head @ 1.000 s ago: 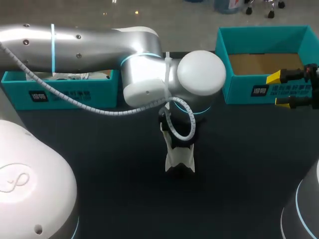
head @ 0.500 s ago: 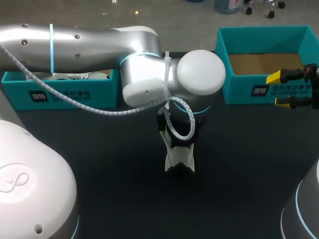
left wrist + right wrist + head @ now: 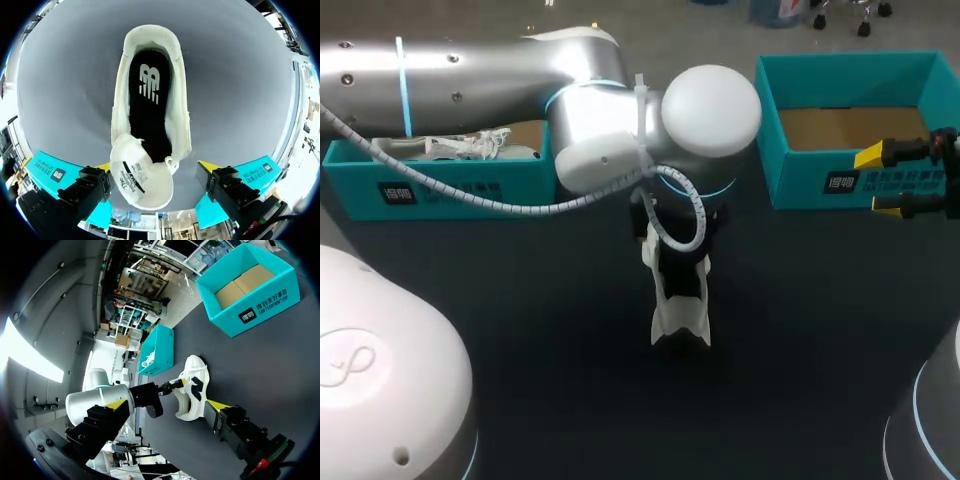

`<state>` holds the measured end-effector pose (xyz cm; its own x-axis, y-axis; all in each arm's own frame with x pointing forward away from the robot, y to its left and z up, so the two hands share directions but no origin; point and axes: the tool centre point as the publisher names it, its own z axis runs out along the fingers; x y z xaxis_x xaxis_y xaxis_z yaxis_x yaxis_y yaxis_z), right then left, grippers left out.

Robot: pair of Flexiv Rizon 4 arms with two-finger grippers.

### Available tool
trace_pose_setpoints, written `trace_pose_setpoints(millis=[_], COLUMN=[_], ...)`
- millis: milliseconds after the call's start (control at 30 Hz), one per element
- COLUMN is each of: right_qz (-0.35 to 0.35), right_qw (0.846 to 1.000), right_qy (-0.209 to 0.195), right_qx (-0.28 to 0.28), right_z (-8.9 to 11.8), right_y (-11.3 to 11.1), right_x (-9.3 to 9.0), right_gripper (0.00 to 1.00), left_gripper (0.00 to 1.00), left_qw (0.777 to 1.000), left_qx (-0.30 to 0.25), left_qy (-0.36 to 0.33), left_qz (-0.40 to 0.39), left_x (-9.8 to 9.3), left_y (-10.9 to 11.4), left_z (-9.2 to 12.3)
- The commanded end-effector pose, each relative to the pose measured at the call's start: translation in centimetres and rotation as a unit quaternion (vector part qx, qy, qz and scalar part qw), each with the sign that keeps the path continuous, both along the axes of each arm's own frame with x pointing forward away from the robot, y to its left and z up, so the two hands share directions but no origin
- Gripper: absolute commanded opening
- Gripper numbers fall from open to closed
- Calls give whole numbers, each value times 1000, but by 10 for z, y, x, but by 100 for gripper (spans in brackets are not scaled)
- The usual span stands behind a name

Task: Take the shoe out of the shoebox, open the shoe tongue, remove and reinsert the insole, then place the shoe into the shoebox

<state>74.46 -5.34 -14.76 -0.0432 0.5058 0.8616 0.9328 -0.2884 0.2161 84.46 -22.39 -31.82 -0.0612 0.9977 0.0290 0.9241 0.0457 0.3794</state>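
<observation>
A white shoe (image 3: 678,303) lies on the dark table (image 3: 520,330) in the middle, heel towards me. In the left wrist view the shoe (image 3: 150,90) shows from above, its tongue (image 3: 140,175) folded back and a black insole (image 3: 150,105) lying flat inside. My left gripper (image 3: 154,167) hovers open just above the tongue end, one finger on each side, touching nothing. In the head view the left arm (image 3: 620,130) covers that gripper. My right gripper (image 3: 878,182) stands open and empty at the far right, in front of the empty teal shoebox (image 3: 850,120).
A second teal box (image 3: 440,185) at the back left holds another white shoe (image 3: 460,148). In the right wrist view the shoe (image 3: 192,390) lies ahead of my right gripper (image 3: 165,405), with the empty box (image 3: 250,290) farther off.
My left gripper has opened wider and the left arm has lifted and drawn back a little, uncovering more of the shoe and of the back left box. The right arm has kept still.
</observation>
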Motion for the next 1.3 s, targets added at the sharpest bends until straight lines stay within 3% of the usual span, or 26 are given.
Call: trace_pose_setpoints(millis=[33,367,567,633,667,800,833,1000,1300], right_qz=[-1,-1,-1,-1,-1,-1,-1,-1,-1], right_qw=[1000,1000,1000,1000,1000,1000,1000,1000,1000], right_qy=[1,1,1,1,1,1,1,1,1], right_qx=[-2,-2,-2,-2,-2,-2,-2,-2,-2], right_z=[0,0,0,0,0,0,0,0,0], right_y=[0,0,0,0,0,0,0,0,0], right_x=[-1,-1,-1,-1,-1,-1,-1,-1,-1], right_gripper=[100,100,100,100,100,100,100,100,100], left_gripper=[100,100,100,80,58,18,2,0,0], left_qw=[1000,1000,1000,1000,1000,999,998,995,990], left_qx=[-4,-14,-15,-17,-24,-33,-40,-60,-39], left_qy=[-6,-25,-22,-10,-1,21,31,78,134], left_qz=[1,7,-3,-13,-19,-28,-28,-17,-22], left_x=[6,45,58,60,61,62,61,61,60], left_y=[10,27,26,23,21,16,15,15,17], left_z=[17,69,82,82,81,77,76,75,64])
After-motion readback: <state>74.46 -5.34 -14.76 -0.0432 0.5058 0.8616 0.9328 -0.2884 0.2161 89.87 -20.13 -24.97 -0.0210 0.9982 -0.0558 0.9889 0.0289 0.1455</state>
